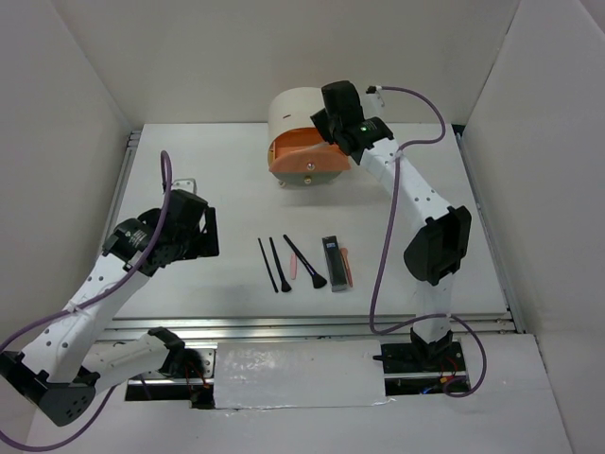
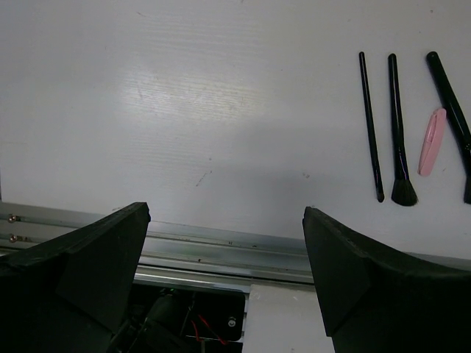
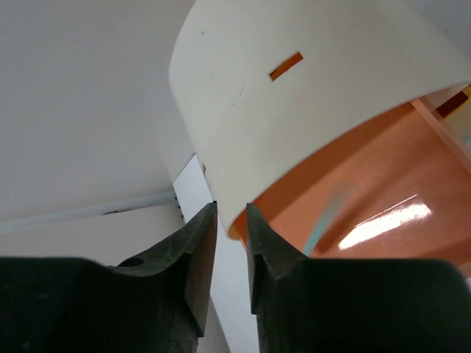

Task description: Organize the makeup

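The makeup lies in a row at mid-table: two thin black sticks point(image 1: 266, 265) point(image 1: 277, 263), a salmon-pink stick point(image 1: 294, 267), a black flared-head brush point(image 1: 304, 261), a dark grey box point(image 1: 333, 263) and another salmon stick point(image 1: 346, 268). The left wrist view shows the black sticks point(image 2: 370, 125) point(image 2: 398, 132) and a pink stick point(image 2: 432, 141). A pale teal stick point(image 3: 324, 219) lies in the open orange drawer point(image 3: 368, 184). My right gripper point(image 1: 328, 130) point(image 3: 231, 207) is at the drawer's rim, jaws a narrow gap apart, nothing between them. My left gripper point(image 1: 210, 232) point(image 2: 227, 213) is wide open and empty.
The cream cylindrical organizer point(image 1: 293, 109) point(image 3: 294, 95) stands at the back centre with its orange drawer point(image 1: 307, 165) pulled out toward me. White walls enclose the table on three sides. A metal rail point(image 2: 221, 246) runs along the near edge.
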`<action>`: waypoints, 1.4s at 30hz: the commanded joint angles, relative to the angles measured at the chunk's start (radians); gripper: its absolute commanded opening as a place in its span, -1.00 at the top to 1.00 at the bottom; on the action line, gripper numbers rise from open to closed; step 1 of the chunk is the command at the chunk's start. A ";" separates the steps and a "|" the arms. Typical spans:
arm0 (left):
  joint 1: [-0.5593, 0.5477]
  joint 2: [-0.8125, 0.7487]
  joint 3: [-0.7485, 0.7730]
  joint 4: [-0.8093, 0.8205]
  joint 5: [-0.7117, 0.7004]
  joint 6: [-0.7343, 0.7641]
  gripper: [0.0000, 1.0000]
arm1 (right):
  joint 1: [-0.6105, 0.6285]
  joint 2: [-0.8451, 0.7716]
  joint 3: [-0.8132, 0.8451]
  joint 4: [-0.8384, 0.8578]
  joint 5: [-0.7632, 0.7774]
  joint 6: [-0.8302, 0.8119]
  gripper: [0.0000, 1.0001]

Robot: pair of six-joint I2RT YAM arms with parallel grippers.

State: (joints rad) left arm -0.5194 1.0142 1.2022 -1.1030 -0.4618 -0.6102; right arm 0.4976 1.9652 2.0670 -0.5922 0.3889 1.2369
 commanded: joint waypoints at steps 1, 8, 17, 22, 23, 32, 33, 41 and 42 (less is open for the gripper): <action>0.004 0.000 -0.004 0.028 0.008 -0.016 -0.99 | 0.007 -0.075 -0.019 0.066 0.025 -0.027 0.34; 0.004 0.021 -0.004 0.063 0.047 -0.011 -0.99 | 0.010 -0.103 -0.011 0.069 0.018 -0.079 0.09; 0.004 0.064 0.026 0.103 0.143 0.007 -0.99 | 0.021 -0.389 -0.269 0.199 -0.171 -0.471 0.00; -0.008 0.122 0.011 0.153 0.236 -0.013 -0.99 | 0.038 -0.621 -0.618 0.163 -0.111 -0.496 -0.07; -0.019 0.157 0.014 0.158 0.253 -0.023 -0.99 | 0.041 -0.703 -0.660 0.148 -0.085 -0.490 -0.10; -0.248 0.463 0.125 0.279 0.284 -0.146 -0.96 | 0.036 -1.017 -0.933 -0.035 -0.107 -0.410 -0.15; -0.258 0.492 0.140 0.304 0.296 -0.154 -0.95 | 0.038 -1.043 -0.961 -0.043 -0.102 -0.398 -0.15; -0.307 0.731 0.201 0.393 0.308 -0.186 -0.71 | 0.036 -1.184 -0.960 -0.139 -0.108 -0.427 -0.18; -0.312 0.771 0.209 0.396 0.307 -0.187 -0.70 | 0.035 -1.197 -0.956 -0.152 -0.108 -0.430 -0.18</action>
State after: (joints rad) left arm -0.8215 1.7306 1.3582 -0.7582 -0.1692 -0.7696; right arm 0.5331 0.7925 1.0863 -0.6899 0.2760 0.8249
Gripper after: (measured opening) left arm 0.857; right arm 0.588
